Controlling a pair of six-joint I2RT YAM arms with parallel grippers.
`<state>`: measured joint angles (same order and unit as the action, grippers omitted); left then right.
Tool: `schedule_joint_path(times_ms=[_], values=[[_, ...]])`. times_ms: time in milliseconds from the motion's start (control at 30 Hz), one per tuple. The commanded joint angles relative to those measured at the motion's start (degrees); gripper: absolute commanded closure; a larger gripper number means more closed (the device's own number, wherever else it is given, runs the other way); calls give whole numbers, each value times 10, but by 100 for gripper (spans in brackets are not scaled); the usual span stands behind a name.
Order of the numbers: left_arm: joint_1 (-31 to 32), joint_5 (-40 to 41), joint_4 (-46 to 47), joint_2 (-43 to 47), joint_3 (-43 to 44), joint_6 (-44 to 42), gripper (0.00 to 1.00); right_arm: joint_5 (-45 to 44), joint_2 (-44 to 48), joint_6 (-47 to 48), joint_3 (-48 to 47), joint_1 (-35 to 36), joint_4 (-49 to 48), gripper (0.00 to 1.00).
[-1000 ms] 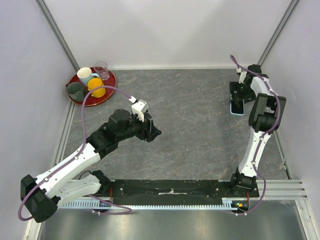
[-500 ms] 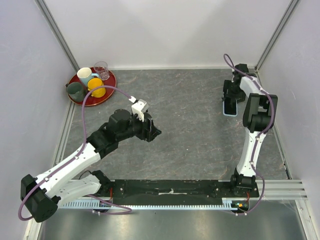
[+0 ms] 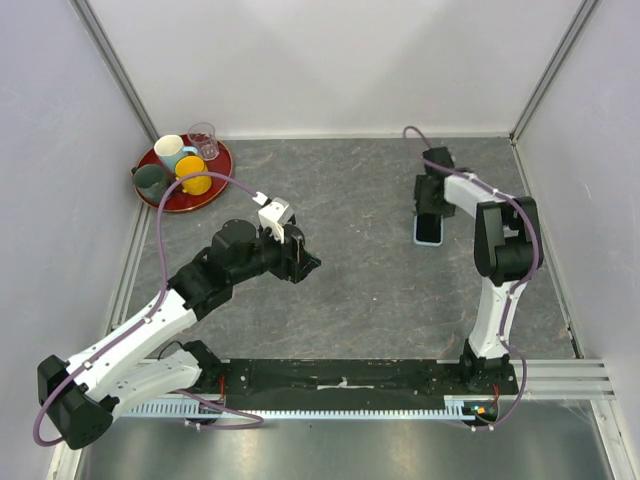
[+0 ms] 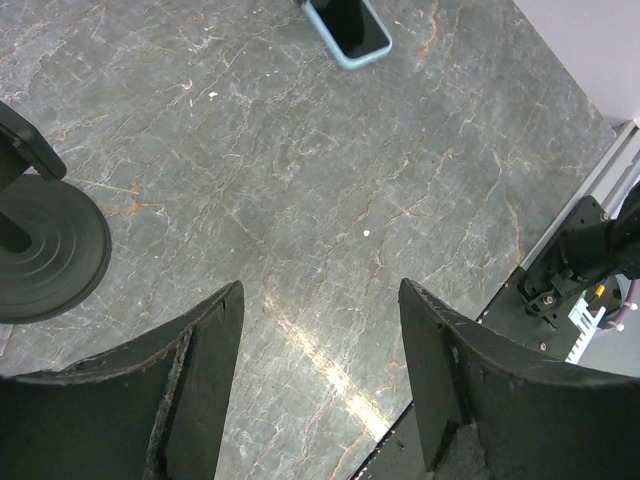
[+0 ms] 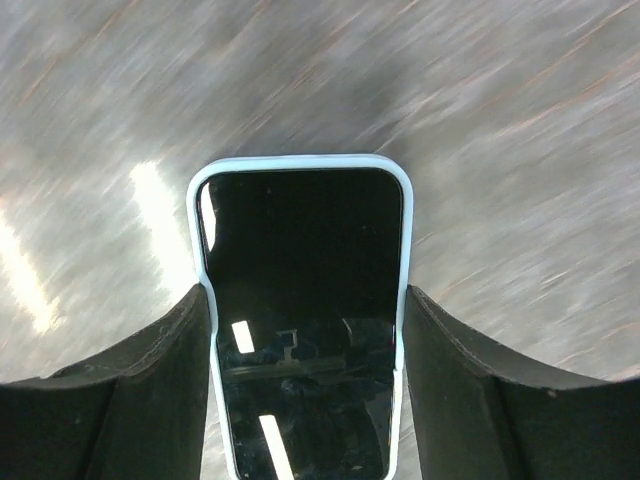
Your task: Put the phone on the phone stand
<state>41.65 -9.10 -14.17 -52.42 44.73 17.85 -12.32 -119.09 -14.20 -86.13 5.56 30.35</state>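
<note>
Bright even light, motion-blurred background, reflections on the phone (image 5: 300, 300)

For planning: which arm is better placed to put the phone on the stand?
Right: the right gripper holds the phone by both edges; the left gripper is open, empty, near the phone stand.

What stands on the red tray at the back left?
Four vessels stand on the tray: a white mug, a clear glass, a yellow cup and a dark green cup. They cover the tray's surface beneath them. Whether they hold anything cannot be told.
</note>
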Motion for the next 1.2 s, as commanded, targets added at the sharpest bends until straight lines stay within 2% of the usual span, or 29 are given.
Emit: schedule_joint_path(times_ms=[0, 167, 233, 333, 367, 600, 667, 733, 800, 833, 933, 967, 1000, 1100, 1167], values=[[4, -10, 23, 4, 13, -21, 31, 100, 46, -66, 114, 102, 14, 100], [4, -25, 30, 0, 16, -17, 31, 121, 101, -98, 132, 134, -68, 100], [4, -27, 30, 0, 16, -16, 31, 164, 138, -108, 148, 145, -112, 100], [4, -28, 31, 0, 17, -15, 31, 208, 184, -144, 198, 151, -218, 100], [4, -33, 33, -1, 18, -15, 31, 223, 196, -162, 229, 151, -280, 100], [4, -106, 41, -22, 31, -7, 31, 315, 298, -224, 364, 151, -548, 100], [4, -117, 32, -29, 43, 0, 31, 362, 316, -231, 401, 151, -635, 100], [3, -129, 26, -29, 55, 6, 31, 387, 346, -208, 421, 154, -670, 100], [3, -141, 14, -26, 76, 20, 31, 394, 383, -167, 426, 165, -662, 100], [4, -144, 8, -26, 94, 26, 31, 390, 394, -96, 422, 169, -642, 100], [3, -123, -30, -31, 142, 70, 31, 340, 443, 30, 401, 212, -517, 100], [3, -107, -46, -37, 157, 96, 30, 328, 452, 112, 396, 240, -457, 100], [1, -75, -90, -43, 174, 106, 30, 297, 468, 138, 391, 252, -429, 100], [-4, -42, -144, -64, 239, 122, 27, 271, 491, 246, 371, 292, -342, 100], [-10, -47, -173, -72, 274, 123, 24, 223, 500, 291, 353, 340, -283, 100]])
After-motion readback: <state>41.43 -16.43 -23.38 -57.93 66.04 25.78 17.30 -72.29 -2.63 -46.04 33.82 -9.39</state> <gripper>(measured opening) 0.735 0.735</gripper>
